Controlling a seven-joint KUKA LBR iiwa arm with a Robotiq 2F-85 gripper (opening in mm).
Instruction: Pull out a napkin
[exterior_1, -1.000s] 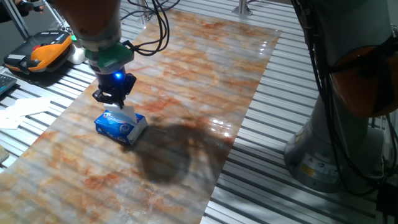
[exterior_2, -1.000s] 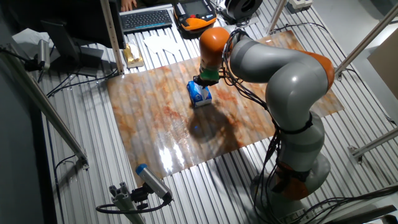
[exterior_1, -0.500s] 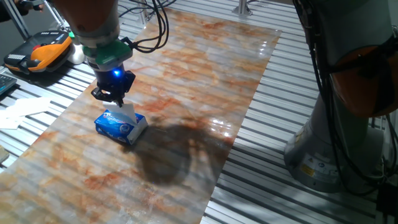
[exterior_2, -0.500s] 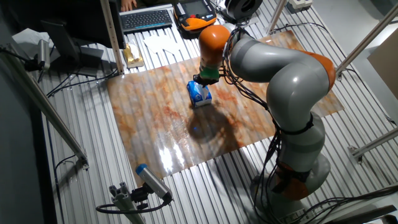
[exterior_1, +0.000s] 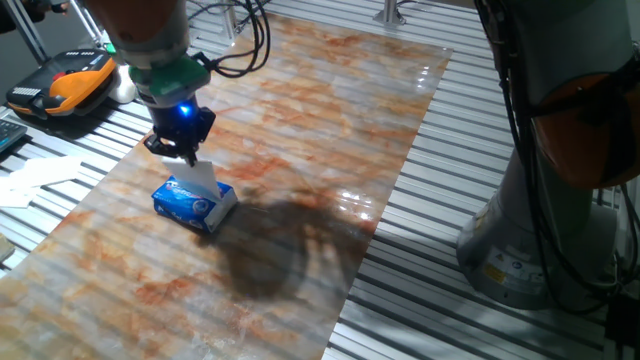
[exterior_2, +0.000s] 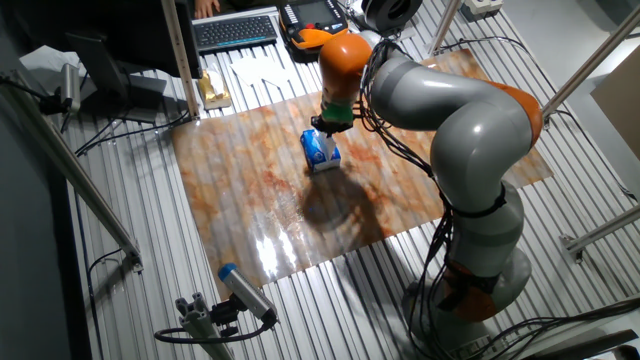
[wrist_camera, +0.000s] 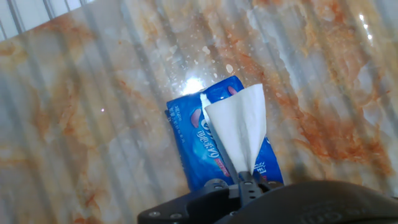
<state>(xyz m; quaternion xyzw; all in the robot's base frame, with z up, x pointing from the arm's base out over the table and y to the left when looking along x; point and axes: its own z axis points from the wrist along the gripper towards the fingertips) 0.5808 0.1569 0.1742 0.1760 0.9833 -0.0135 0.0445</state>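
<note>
My end effector (exterior_1: 180, 150) sits higher above the tissue pack (exterior_1: 193, 202) than before, and more napkin (exterior_1: 201, 176) shows, drawn out.

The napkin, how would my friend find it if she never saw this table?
Look at the big orange-and-white marbled board on the metal-slat table, then find the small blue tissue pack lying on it. The napkin is the thin white sheet rising from the pack's top, pinched at its upper tip by the pincer. Unlike the flat white papers among the slats, it stands up in a fan shape.
</note>
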